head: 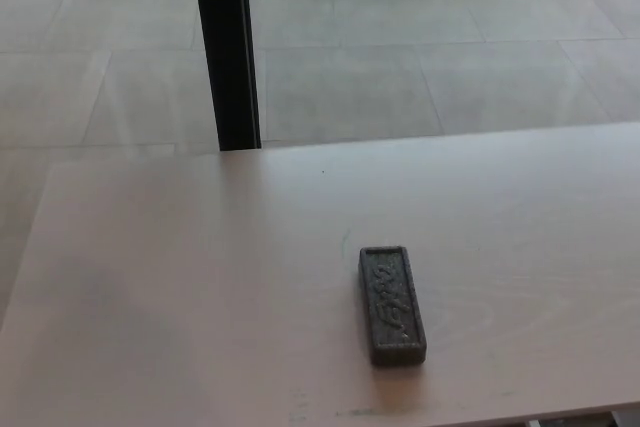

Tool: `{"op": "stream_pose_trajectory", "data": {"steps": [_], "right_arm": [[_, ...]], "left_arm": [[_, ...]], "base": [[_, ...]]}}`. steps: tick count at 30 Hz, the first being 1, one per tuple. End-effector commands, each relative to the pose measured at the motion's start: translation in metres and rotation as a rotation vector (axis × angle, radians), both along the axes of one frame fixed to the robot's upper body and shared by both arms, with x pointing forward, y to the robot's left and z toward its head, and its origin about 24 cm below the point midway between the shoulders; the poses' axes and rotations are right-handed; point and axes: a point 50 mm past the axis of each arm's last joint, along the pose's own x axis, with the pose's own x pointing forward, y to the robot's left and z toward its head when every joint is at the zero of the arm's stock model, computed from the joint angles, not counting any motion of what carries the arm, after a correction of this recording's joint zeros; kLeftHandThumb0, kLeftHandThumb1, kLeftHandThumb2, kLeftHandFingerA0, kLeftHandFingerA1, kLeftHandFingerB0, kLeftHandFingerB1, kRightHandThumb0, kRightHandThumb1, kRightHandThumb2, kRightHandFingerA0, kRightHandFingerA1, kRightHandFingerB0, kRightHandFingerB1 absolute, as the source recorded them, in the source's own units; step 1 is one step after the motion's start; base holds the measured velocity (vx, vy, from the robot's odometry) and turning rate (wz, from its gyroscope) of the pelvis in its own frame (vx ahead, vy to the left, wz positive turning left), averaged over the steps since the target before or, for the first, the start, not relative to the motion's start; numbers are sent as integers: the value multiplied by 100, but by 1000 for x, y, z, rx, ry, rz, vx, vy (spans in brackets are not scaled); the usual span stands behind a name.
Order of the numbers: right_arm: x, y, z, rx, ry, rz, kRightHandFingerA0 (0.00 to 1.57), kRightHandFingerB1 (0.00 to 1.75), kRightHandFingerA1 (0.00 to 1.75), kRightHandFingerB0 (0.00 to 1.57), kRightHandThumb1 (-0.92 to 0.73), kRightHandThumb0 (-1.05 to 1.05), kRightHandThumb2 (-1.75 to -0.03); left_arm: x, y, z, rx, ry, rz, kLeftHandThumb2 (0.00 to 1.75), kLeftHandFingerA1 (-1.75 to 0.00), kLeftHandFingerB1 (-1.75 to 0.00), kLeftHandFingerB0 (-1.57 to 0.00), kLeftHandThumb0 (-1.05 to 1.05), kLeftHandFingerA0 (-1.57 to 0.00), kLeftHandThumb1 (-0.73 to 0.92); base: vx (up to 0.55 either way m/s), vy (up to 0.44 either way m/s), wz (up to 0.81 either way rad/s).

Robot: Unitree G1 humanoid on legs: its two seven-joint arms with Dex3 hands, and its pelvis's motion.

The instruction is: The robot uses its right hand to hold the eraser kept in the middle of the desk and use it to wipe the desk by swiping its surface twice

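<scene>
1. At the far left, the pale wooden bench (150, 287) begins with its left edge slanting inward toward the back; this stretch of the top is bare, with a faint grain and a soft sheen.
2. Beyond the bench's far edge, left of centre, a black upright post (226, 47) rises from the floor and runs out of the top of the picture; its foot meets the bench's back edge in the view.
3. Behind the post lies a floor (420, 37) of large grey tiles with thin joints, filling the whole upper half from left to right.
4. Right of centre, toward the near edge of the bench, lies the eraser (392, 304): a dark grey, long rectangular block (a board-wiper shape rather than a pencil rubber) with a raised rim and a rough, mottled top face. It lies flat, its long side running roughly front to back, the far end tilted slightly to the left. Nothing touches it.
5. A faint greenish mark sits on the bench just beyond the eraser's far left corner.
6. The right part of the bench is bare up to the picture's edge.
7. Neither hand shows, so the state of the fingers cannot be told; the eraser is unheld.
</scene>
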Motion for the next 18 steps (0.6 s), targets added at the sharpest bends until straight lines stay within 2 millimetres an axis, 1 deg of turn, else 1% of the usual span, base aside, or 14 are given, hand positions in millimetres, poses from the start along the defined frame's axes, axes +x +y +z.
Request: {"op": "stream_pose_trajectory", "data": {"steps": [1, 3, 4, 6, 7, 8, 9, 11, 12, 13, 14, 15, 16, 18], "right_arm": [[8, -29, 39, -63, -289, -151, 117, 80, 83, 72, -62, -51, -60], [21, -40, 59, -68, -422, -190, 118, 80, 78, 73, -63, -53, -59], [30, -45, 73, -95, -469, -191, 119, 81, 83, 74, -62, -55, -59], [42, -50, 87, -122, -512, -199, 120, 82, 80, 74, -64, -55, -59], [53, -53, 103, -151, -553, -183, 121, 74, 78, 65, -68, -56, -61], [58, -54, 110, -151, -599, -172, 121, 74, 78, 65, -68, -56, -61], [77, -56, 137, -207, -650, -148, 113, 66, 79, 64, -69, -58, -61], [84, -56, 146, -220, -683, -145, 117, 63, 84, 66, -69, -57, -62], [96, -55, 162, -236, -743, -131, 120, 61, 88, 69, -71, -55, -62], [115, -50, 187, -264, -838, -86, 119, 59, 101, 76, -72, -57, -62], [117, -49, 190, -267, -847, -83, 119, 59, 101, 76, -72, -57, -62], [121, -48, 195, -263, -859, -82, 126, 56, 102, 83, -70, -58, -62], [140, -40, 218, -265, -935, -48, 134, 52, 108, 102, -64, -61, -63], [159, -28, 239, -283, -1000, 9, 127, 56, 129, 110, -57, -56, -73]], "left_arm": [[0, 15, 9, -14, -76, 135, 61, -78, -62, -60, -40, -76, 70], [1, 15, 9, -17, -80, 142, 61, -77, -62, -59, -39, -74, 70], [1, 15, 9, -22, -88, 153, 60, -81, -63, -60, -38, -77, 70], [0, 16, 10, -15, -89, 146, 61, -80, -63, -61, -38, -76, 71], [0, 16, 10, -12, -89, 147, 93, -84, -71, -59, -41, -79, 52], [1, 16, 10, -7, -86, 147, 93, -84, -71, -59, -41, -79, 52], [1, 16, 11, -17, -93, 144, 93, -83, -70, -56, -41, -76, 51], [2, 16, 11, -18, -98, 140, 94, -83, -69, -54, -41, -76, 51], [3, 16, 12, -15, -95, 137, 94, -83, -70, -56, -40, -76, 51], [3, 16, 12, -14, -98, 136, 61, -77, -63, -60, -36, -75, 72], [3, 16, 12, -14, -97, 135, 61, -77, -63, -60, -36, -75, 72], [2, 16, 12, -13, -100, 134, 61, -78, -63, -61, -37, -75, 72], [1, 17, 13, -16, -109, 136, 61, -80, -64, -61, -37, -75, 72], [1, 17, 13, -1, -98, 131, 61, -80, -65, -64, -39, -78, 72]], "base": [[0, 0, 0], [0, 0, 0], [0, 0, 0], [0, 0, 0], [0, 0, 0], [0, 0, 0], [0, 0, 0], [0, 0, 0], [0, 0, 0], [0, 0, 0], [0, 0, 0], [0, 0, 0], [0, 0, 0], [0, 0, 0]]}}
